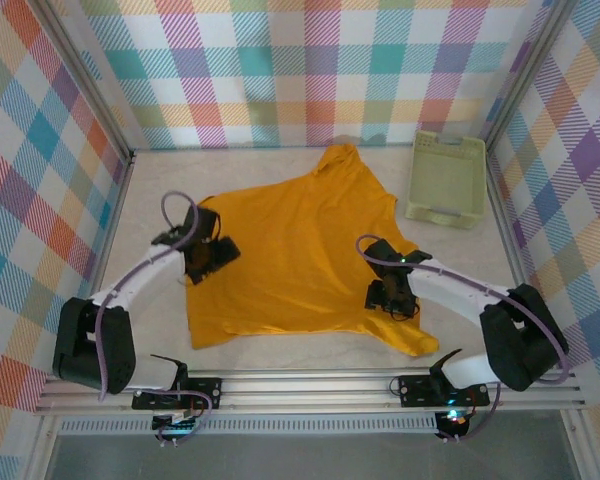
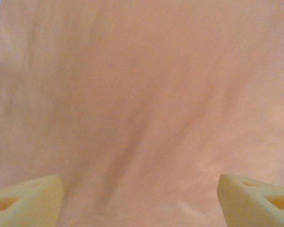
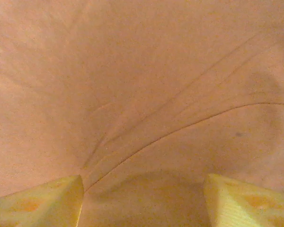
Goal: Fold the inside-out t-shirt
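The t-shirt [image 1: 300, 240] lies flat between the left gripper [image 1: 208, 256] and right gripper [image 1: 390, 298], each spread open over its nearer side.

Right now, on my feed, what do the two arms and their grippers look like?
The left arm and right arm have white link tubes with bulky black joint housings, and a thin purple cable loops along each. The left gripper and right gripper carry blocky pale-yellow fingers with recessed cut-outs.

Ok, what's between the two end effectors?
The spread yellow t-shirt covers the stretch from left end effector to right end effector, per the top view.
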Robot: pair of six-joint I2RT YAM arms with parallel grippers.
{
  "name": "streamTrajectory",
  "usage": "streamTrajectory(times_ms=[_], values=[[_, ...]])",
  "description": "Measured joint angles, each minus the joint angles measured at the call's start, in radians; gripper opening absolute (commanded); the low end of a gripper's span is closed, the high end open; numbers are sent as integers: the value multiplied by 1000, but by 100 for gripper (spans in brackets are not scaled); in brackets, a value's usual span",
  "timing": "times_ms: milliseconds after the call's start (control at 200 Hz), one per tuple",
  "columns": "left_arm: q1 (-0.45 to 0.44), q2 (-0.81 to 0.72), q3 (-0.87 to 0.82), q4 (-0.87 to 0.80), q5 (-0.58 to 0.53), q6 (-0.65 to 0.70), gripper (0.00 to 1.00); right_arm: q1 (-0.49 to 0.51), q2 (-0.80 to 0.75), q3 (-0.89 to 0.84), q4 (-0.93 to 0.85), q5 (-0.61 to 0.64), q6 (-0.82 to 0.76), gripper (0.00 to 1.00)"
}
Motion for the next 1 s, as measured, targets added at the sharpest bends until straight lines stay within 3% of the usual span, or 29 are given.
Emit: streamTrajectory(times_ms=[85,235,480,595,775,1000], values=[[44,97,214,-26,-50,22,84,-3,10,118,-32,28,-24,70],[135,405,622,-82,-150,71,82,-29,115,388,2,40,-93,70],[207,814,964,-179,-152,143,79,-84,360,644,47,27,-222,71],[206,940,1074,-201,-124,180,74,-124,485,756,58,9,-269,70],[202,1014,1144,-219,-73,228,70,-153,632,894,60,3,-323,70],[202,1070,1221,-240,-40,245,45,-163,826,1090,29,-2,-332,70]])
